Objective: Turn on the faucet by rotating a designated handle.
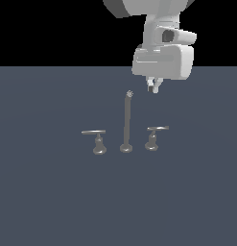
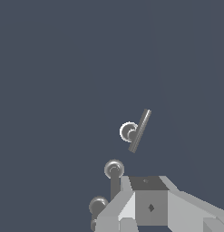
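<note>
faucet stands on the dark grey floor, with its tall thin spout in the middle. the gripper hangs in the air above it, touching nothing; its fingers look close together and hold nothing. the handle is low on the exterior view's right of the spout, below the gripper. the other lever stands on the left.

Arm was glossy white with rounded, boxy link shells and a dark round recess on a side boss. Gripper had short white fingers with darker tips. Wrist view showed a faceted white-grey hand block with a small black diamond mark.
</note>
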Robot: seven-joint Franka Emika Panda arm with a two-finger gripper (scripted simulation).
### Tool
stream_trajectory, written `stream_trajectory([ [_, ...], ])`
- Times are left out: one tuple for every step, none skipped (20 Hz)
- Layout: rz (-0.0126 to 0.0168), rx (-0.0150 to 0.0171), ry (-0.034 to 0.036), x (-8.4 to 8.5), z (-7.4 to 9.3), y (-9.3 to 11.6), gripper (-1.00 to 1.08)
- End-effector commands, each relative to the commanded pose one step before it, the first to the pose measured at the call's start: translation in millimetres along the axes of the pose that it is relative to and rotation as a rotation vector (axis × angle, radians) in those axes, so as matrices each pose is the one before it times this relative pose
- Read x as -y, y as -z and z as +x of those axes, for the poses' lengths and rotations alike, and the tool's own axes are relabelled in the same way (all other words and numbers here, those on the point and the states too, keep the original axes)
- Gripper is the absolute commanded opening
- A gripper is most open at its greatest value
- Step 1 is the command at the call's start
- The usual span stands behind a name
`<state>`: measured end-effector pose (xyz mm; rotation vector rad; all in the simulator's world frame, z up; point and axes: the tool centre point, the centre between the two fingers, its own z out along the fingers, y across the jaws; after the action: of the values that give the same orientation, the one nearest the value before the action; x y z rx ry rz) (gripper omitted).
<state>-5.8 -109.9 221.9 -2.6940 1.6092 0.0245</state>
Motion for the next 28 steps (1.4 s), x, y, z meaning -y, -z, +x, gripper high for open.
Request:
stream_trajectory([
  [0.00154, -0.00348, -0.07555, 3.52, 11.97, -24.85, -1.00],
  [0.00051, -0.00106, -0.02923, 1.29, 4.30, -9.97, -1.00],
  [0.00050, -0.00101, -0.02786, 1.15, 3.95, -9.62, -1.00],
  [0.00049, -0.00095, -0.02633, 1.02, 3.61, -9.19, -1.00],
  [0.00048, -0.00089, -0.02481, 0.89, 3.29, -8.74, -1.00],
  [0.00046, -0.00083, -0.02330, 0.76, 3.00, -8.28, -1.00],
  [0.00044, -0.00077, -0.02177, 0.65, 2.72, -7.80, -1.00],
  [0.00042, -0.00071, -0.02027, 0.55, 2.47, -7.31, -1.00],
  [0.00040, -0.00065, -0.01876, 0.45, 2.23, -6.80, -1.00],
  [0.00037, -0.00060, -0.01724, 0.37, 2.00, -6.29, -1.00],
  [0.00035, -0.00054, -0.01573, 0.30, 1.79, -5.77, -1.00],
  [0.00032, -0.00049, -0.01424, 0.23, 1.60, -5.24, -1.00],
  [0.00029, -0.00043, -0.01272, 0.18, 1.40, -4.70, -1.00],
  [0.00026, -0.00038, -0.01123, 0.14, 1.22, -4.16, -1.00],
  [0.00023, -0.00033, -0.00971, 0.11, 1.03, -3.61, -1.00],
  [0.00019, -0.00028, -0.00825, 0.07, 0.88, -3.06, -1.00],
  [0.00016, -0.00023, -0.00672, 0.05, 0.70, -2.51, -1.00],
  [0.00012, -0.00017, -0.00521, 0.04, 0.53, -1.96, -1.00],
  [0.00009, -0.00013, -0.00378, 0.01, 0.41, -1.40, -1.00],
  [0.00005, -0.00007, -0.00218, 0.03, 0.20, -0.84, -1.00],
  [0.00002, -0.00002, -0.00069, 0.02, 0.05, -0.28, -1.00],
  [0.00000, 0.00000, 0.00000, 0.00, 0.00, 0.00, -1.00],
  [0.00000, 0.00000, 0.00000, 0.00, 0.00, 0.00, -1.00],
  [0.00000, 0.00000, 0.00000, 0.00, 0.00, 0.00, -1.00],
  [-0.00063, 0.00023, 0.00071, -0.29, 0.02, 0.08, -1.00],
  [0.00000, 0.00000, 0.00000, -3.64, 2.17, -0.06, -1.00],
  [0.00000, 0.00000, 0.00000, -3.66, 2.19, -0.06, -1.00],
  [0.00000, 0.00000, 0.00000, -3.69, 2.21, -0.06, -1.00],
])
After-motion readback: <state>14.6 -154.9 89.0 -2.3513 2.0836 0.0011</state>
